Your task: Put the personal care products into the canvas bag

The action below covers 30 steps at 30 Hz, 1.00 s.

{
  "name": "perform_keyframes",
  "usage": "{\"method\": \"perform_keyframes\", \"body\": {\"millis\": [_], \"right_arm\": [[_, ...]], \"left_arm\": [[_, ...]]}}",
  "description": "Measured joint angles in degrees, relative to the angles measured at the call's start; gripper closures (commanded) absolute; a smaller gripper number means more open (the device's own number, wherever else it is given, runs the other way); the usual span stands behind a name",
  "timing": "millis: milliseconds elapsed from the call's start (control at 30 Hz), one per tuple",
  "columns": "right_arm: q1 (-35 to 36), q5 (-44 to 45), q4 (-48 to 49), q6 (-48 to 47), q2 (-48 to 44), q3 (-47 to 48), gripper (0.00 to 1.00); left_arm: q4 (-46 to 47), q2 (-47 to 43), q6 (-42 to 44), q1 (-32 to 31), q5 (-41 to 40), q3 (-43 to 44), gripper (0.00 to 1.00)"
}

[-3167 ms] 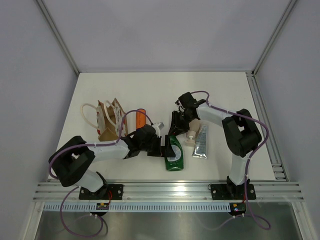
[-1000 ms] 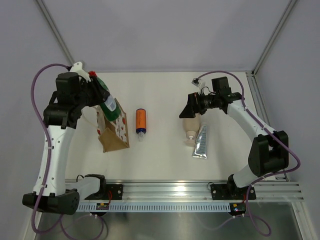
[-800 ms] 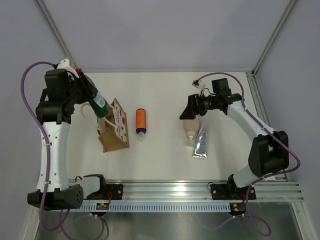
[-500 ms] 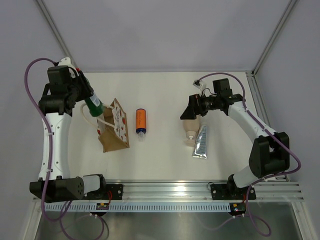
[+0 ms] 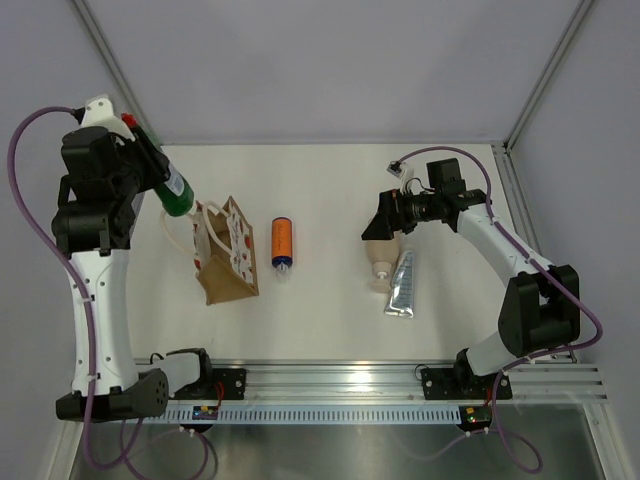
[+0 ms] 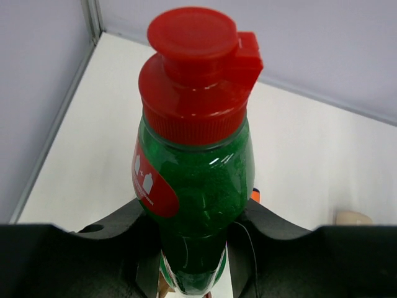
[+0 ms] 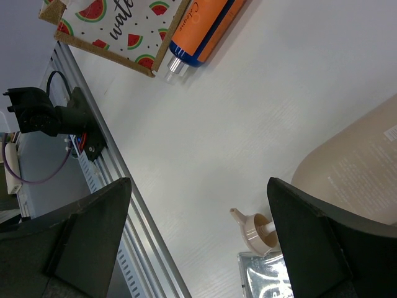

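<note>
**Top view.** The left gripper (image 5: 158,178) was pinched around the middle of the green teardrop bottle with red cap and label (image 5: 175,192). It held the bottle in the air at the far-left part of the white table (image 5: 330,320). The bottle was tilted, with its cap toward the far-left corner and its base toward the small tan canvas bag with white rope handles (image 5: 235,258). The bag stood open just right of the bottle, which was outside it.

The small orange cylindrical bottle (image 5: 282,238) lay just right of the bag. The right gripper (image 5: 378,218) hung spread wide over the right half of the table, holding nothing. Its fingers were above the upper end of the beige round-shouldered bottle (image 5: 378,262). That bottle lay beside the silver-grey squeeze tube (image 5: 402,284).

**Left wrist view.** Both fingers (image 6: 124,239) pressed the green bottle's (image 6: 195,186) sides below its label.

**Right wrist view.** The wide-set fingers (image 7: 310,236) framed bare table. The bag's watermelon-printed panel (image 7: 118,25), the orange bottle (image 7: 208,25), the beige bottle (image 7: 360,167) and the tube's corner (image 7: 267,276) showed around them.
</note>
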Motion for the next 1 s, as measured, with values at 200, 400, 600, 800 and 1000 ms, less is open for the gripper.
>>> {"method": "perform_keyframes", "body": {"millis": [200, 400, 600, 800, 1000], "right_arm": [[-0.09, 0.0, 0.0, 0.0, -0.02, -0.02, 0.0], [-0.87, 0.02, 0.02, 0.0, -0.39, -0.22, 0.0], [-1.7, 0.02, 0.02, 0.02, -1.03, -0.48, 0.01], [-2.43, 0.0, 0.04, 0.04, -1.07, -0.46, 0.0], [-3.3, -0.04, 0.61, 0.22, -1.14, -0.79, 0.0]], "left_arm": [[1.95, -1.66, 1.66, 0.09, -1.4, -2.97, 1.0], [3.65, 1.79, 2.32, 0.09, -0.28, -10.71, 1.0], [4.39, 6.62, 2.99, -0.15, 2.32, -12.61, 1.0], [6.54, 7.28, 3.61, -2.84, 3.89, -15.28, 1.0], [7.13, 9.7, 3.78, -4.98, 4.42, -19.37, 1.0]]}}
